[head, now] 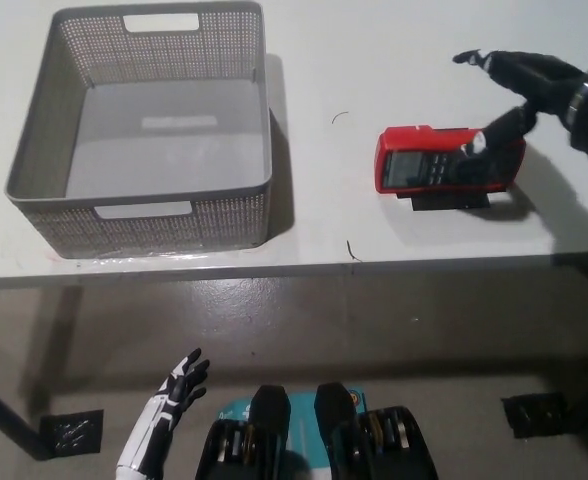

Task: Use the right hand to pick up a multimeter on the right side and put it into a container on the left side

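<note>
Right hand (514,100), the black one, is held over the right end of the red multimeter (444,162). Its fingers are spread apart and nothing is gripped yet. One finger points down toward the face of the meter, and the others are stretched out above its far edge. Whether that finger is touching the meter cannot be told from the head view.

The multimeter is lying long-ways on the right side of the white table (324,60), propped on a small black stand (444,201). The grey basket (144,130) is set well apart on the left side, and nothing is seen inside it.

The step now looks like getting a good hold. For that to be done well, the hand should be brought lower so the meter is caught between the fingers across its short width. The far long edge and the near long edge should both be pressed, not only the top. The hold is best taken near the middle, so the meter is not tipped when it is lifted. The stand may make it rock, so the fingers should be closed slowly and evenly.

The white left hand (169,400) is kept low at the bottom left, below the table edge, with its fingers apart and nothing in it.
</note>
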Available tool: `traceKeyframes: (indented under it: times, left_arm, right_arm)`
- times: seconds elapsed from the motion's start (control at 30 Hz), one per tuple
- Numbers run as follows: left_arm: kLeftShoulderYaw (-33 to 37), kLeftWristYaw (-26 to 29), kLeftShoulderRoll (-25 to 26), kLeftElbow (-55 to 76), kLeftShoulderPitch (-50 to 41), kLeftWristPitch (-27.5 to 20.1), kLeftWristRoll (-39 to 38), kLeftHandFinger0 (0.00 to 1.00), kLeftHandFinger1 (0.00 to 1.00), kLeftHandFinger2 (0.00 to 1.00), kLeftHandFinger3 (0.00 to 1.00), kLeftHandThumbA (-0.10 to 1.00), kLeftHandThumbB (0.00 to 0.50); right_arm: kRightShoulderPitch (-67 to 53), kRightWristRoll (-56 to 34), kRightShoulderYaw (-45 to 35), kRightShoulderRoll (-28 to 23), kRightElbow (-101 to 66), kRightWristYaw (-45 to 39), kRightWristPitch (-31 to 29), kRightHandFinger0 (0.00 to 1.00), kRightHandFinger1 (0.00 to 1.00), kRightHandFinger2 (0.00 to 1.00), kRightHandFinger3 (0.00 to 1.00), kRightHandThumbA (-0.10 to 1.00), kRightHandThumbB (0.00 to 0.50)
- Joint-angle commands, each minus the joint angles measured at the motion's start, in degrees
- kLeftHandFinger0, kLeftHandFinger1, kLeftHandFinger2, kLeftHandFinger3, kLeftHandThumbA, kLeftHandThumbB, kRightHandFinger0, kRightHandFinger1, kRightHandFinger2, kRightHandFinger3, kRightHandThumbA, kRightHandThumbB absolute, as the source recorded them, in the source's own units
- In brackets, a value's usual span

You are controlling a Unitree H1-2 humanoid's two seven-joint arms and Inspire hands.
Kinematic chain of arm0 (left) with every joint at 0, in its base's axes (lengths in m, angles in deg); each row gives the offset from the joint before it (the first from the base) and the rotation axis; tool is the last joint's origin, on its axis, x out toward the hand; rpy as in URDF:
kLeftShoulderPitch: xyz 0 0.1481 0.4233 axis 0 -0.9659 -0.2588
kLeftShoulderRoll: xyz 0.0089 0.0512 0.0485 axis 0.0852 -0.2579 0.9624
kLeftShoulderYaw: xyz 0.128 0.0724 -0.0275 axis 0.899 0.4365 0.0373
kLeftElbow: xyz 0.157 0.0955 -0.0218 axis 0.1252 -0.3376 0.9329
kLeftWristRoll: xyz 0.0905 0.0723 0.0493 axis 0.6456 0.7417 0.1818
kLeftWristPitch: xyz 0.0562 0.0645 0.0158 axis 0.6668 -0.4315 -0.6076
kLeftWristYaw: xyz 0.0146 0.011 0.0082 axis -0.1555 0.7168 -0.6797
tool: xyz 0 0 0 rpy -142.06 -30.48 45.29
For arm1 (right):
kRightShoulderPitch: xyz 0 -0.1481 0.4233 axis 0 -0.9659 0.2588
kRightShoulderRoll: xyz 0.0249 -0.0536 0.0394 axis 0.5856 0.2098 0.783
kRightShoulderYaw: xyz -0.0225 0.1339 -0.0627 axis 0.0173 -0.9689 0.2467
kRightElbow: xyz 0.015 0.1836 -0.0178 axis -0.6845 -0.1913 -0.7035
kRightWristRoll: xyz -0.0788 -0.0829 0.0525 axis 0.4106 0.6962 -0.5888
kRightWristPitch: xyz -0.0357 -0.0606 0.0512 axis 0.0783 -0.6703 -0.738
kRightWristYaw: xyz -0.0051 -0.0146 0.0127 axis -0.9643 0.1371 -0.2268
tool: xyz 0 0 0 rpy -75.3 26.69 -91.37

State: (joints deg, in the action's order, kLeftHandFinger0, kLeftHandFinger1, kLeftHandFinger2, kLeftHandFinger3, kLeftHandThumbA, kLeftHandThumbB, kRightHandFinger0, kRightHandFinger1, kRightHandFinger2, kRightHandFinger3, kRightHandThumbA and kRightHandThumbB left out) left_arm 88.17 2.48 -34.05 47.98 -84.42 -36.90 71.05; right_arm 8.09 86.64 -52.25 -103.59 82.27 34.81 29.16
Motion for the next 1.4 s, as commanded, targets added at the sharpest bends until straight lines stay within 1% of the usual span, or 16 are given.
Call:
traceKeyframes:
  times: [0.0,0.3,0.87,0.9,1.0,1.03,1.07,1.1,1.13,1.17,1.2,1.23,1.27,1.3,1.33,1.37]
  left_arm:
    - [0.3,-1.0,0.8,1.6,0.6,-1.7,-0.2,1.0,1.0,1.0,1.0,1.0,0.366]
    - [0.6,-1.2,0.9,2.0,0.6,-1.1,-0.3,1.0,1.0,1.0,1.0,1.0,0.382]
    - [0.6,-2.3,1.1,1.4,0.5,-1.9,-0.8,1.0,1.0,1.0,1.0,1.0,0.377]
    - [0.7,-2.4,1.0,1.4,0.6,-1.9,-0.8,1.0,1.0,1.0,1.0,1.0,0.376]
    - [0.9,-2.6,0.8,1.2,0.7,-2.0,-0.9,1.0,1.0,1.0,1.0,1.0,0.361]
    - [0.8,-2.6,0.8,1.3,0.8,-1.7,-0.9,1.0,1.0,1.0,1.0,1.0,0.361]
    - [0.7,-2.6,0.8,1.5,1.0,-1.4,-0.9,1.0,1.0,1.0,1.0,1.0,0.367]
    - [0.6,-2.6,0.7,1.5,1.1,-1.3,-1.0,1.0,1.0,1.0,1.0,1.0,0.367]
    - [0.5,-2.6,0.7,1.7,1.3,-0.8,-1.0,1.0,1.0,1.0,1.0,1.0,0.379]
    - [0.5,-2.7,0.9,1.7,1.4,-0.9,-1.0,1.0,1.0,1.0,1.0,1.0,0.373]
    - [0.5,-2.7,1.0,1.8,1.7,-0.7,-0.9,1.0,1.0,1.0,1.0,1.0,0.382]
    - [0.5,-2.7,1.1,2.0,2.0,-0.4,-0.7,1.0,1.0,1.0,1.0,1.0,0.382]
    - [0.6,-2.8,1.1,1.9,2.2,-0.2,-0.7,1.0,1.0,1.0,1.0,1.0,0.383]
    - [0.5,-3.0,1.1,1.8,2.4,-0.2,-0.9,1.0,1.0,1.0,1.0,1.0,0.396]
    - [0.5,-2.9,1.2,1.7,2.4,-0.1,-0.8,1.0,1.0,1.0,1.0,1.0,0.397]
    - [0.5,-3.0,1.1,1.7,2.5,0.1,-1.0,1.0,1.0,1.0,1.0,1.0,0.397]
  right_arm:
    - [7.4,3.1,1.9,2.1,8.0,-0.8,-0.7,1.0,1.0,1.0,1.0,1.0,0.439]
    - [9.8,3.0,2.8,6.0,19.7,1.6,-3.7,1.0,1.0,1.0,1.0,1.0,0.486]
    - [12.0,4.0,6.0,13.8,44.9,7.3,-12.6,1.0,1.0,1.0,1.0,1.0,0.5]
    - [11.6,3.9,5.9,14.4,46.6,8.7,-13.0,1.0,1.0,1.0,1.0,1.0,0.499]
    - [10.0,3.9,5.9,15.6,50.3,12.9,-16.1,1.0,1.0,1.0,1.0,1.0,0.439]
    - [9.3,3.2,5.1,16.1,51.2,16.1,-16.4,1.0,1.0,1.0,1.0,0.7,0.424]
    - [8.4,2.7,4.2,16.5,51.8,20.1,-16.6,0.98,1.0,1.0,1.0,0.4,0.378]
    - [8.1,2.8,4.3,16.7,52.2,22.0,-16.7,0.91,1.0,1.0,1.0,0.32,0.386]
    - [7.0,3.6,4.7,16.6,52.3,26.6,-18.5,0.56,0.66,0.72,0.64,-0.07,0.298]
    - [6.5,3.3,4.4,16.6,52.3,28.3,-19.5,0.04,0.2,0.38,0.39,-0.1,0.244]
    - [6.1,1.9,3.1,16.4,52.5,29.2,-20.5,0.0,0.12,0.33,0.34,-0.1,0.165]
    - [5.7,-1.0,0.2,16.2,52.6,29.3,-21.6,0.0,0.12,0.41,0.38,-0.1,0.168]
    - [5.7,-1.5,-0.5,16.1,52.8,29.4,-21.8,0.0,0.29,0.66,0.62,-0.1,0.168]
    - [5.6,-3.7,-3.2,15.8,52.9,28.9,-21.9,0.0,0.42,0.79,0.71,-0.1,0.16]
    - [5.6,-4.5,-4.8,15.7,53.0,28.4,-21.9,0.0,0.43,0.79,0.7,-0.1,0.159]
    - [5.7,-6.2,-7.4,15.5,53.1,27.8,-21.9,0.0,0.52,0.86,0.74,-0.1,0.167]
